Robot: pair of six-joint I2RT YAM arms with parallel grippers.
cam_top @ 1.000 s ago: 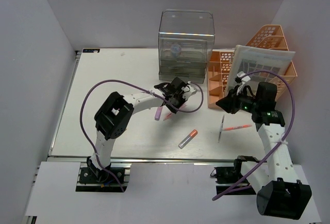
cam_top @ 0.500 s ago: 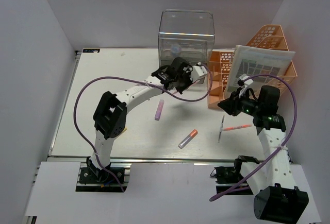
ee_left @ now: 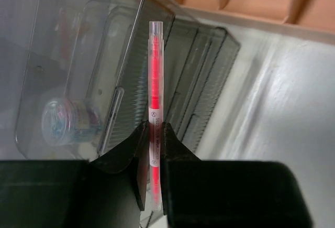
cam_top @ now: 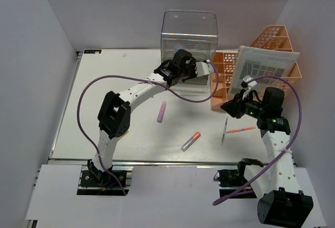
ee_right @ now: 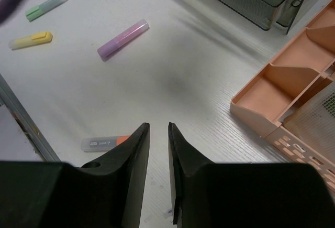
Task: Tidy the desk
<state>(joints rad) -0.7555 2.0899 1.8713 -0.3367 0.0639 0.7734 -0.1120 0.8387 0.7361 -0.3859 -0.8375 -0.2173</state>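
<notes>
White desk (cam_top: 104, 107): left hand (ee_left: 152, 131) pinches red pen (ee_left: 155, 71); right hand (ee_right: 158, 131) slightly parted, empty.

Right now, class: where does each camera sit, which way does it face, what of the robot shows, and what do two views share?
Top external: above and behind the bases, looking down on the desk; both arms show.
Left wrist: on the left arm, facing the clear drawer box; its jaws pinch a red pen.
Right wrist: on the right arm, looking down at the desk; empty jaws show.
Shared: the purple highlighter, in top and right wrist views.
</notes>
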